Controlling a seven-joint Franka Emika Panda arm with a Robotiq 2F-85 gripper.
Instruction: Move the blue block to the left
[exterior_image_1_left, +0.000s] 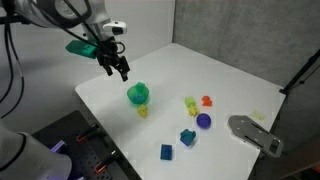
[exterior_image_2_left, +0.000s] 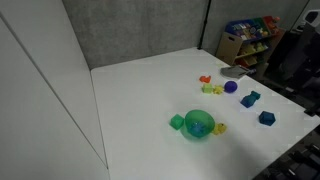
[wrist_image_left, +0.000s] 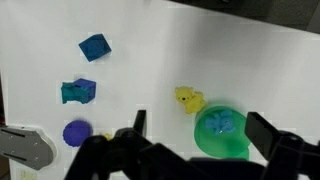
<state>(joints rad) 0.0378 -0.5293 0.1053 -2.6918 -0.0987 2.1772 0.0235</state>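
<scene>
The blue block (exterior_image_1_left: 167, 152) is a small mid-blue cube near the table's front edge; it also shows in an exterior view (exterior_image_2_left: 266, 118) and at the upper left of the wrist view (wrist_image_left: 94, 47). My gripper (exterior_image_1_left: 118, 65) hangs open and empty above the white table, well away from the block. In the wrist view its two fingers (wrist_image_left: 200, 128) straddle a green bowl (wrist_image_left: 222, 132). The gripper is out of view in the exterior view that faces the shelves.
A teal-blue irregular piece (exterior_image_1_left: 187, 136), a purple ball (exterior_image_1_left: 203, 120), a yellow toy (wrist_image_left: 188, 99), an orange piece (exterior_image_1_left: 207, 100) and a yellow-green piece (exterior_image_1_left: 190, 103) lie on the table. The green bowl (exterior_image_1_left: 138, 94) holds a light-blue thing. A grey object (exterior_image_1_left: 250, 132) lies near the edge.
</scene>
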